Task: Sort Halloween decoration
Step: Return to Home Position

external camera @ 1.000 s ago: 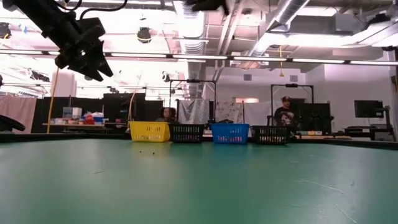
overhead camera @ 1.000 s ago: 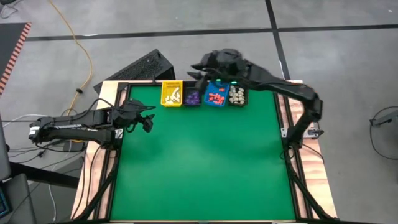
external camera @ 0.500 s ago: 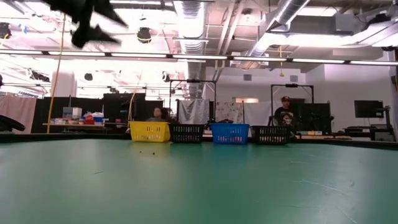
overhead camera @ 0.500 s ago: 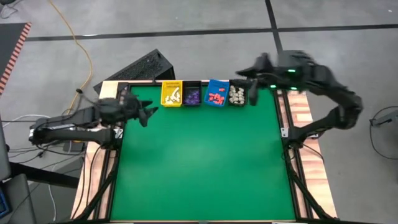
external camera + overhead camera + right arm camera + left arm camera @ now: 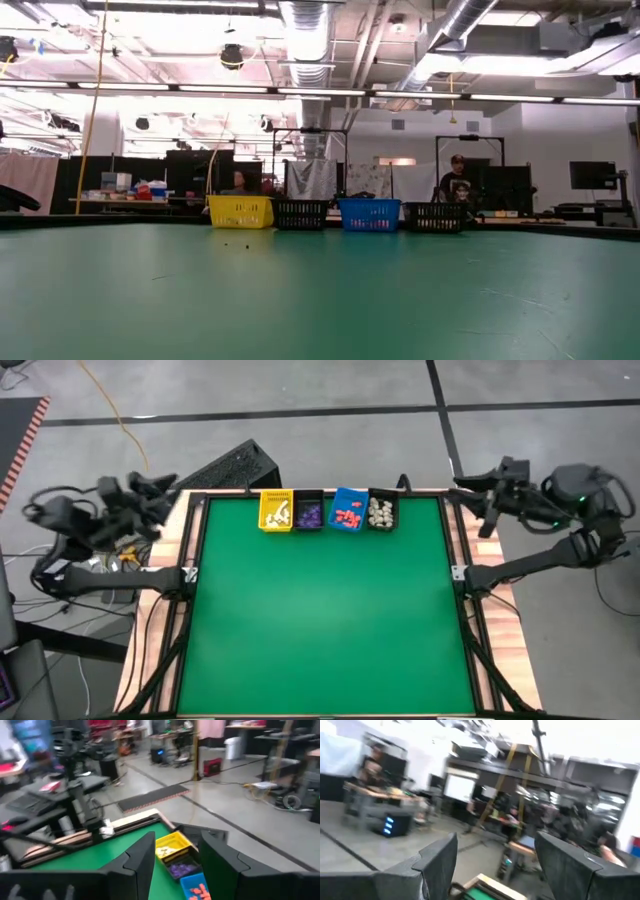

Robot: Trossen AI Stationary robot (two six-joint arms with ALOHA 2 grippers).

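The counter (image 5: 320,620) was a rectangle of plain green mat, edged by dark rails and flanked on its left and right sides by light wooden boards (image 5: 160,650). Four small bins stood directly on it in one tight row at the middle of the far edge, side by side. From left to right these were a yellow bin (image 5: 240,212) with white pieces (image 5: 281,515), a black bin (image 5: 301,214) with purple pieces (image 5: 310,515), a blue bin (image 5: 369,214) with orange-red pieces (image 5: 347,517), and a second black bin (image 5: 434,216) with cream pieces (image 5: 380,513). A few tiny dark specks (image 5: 236,243) lay on the mat just before the yellow bin, too small to identify.
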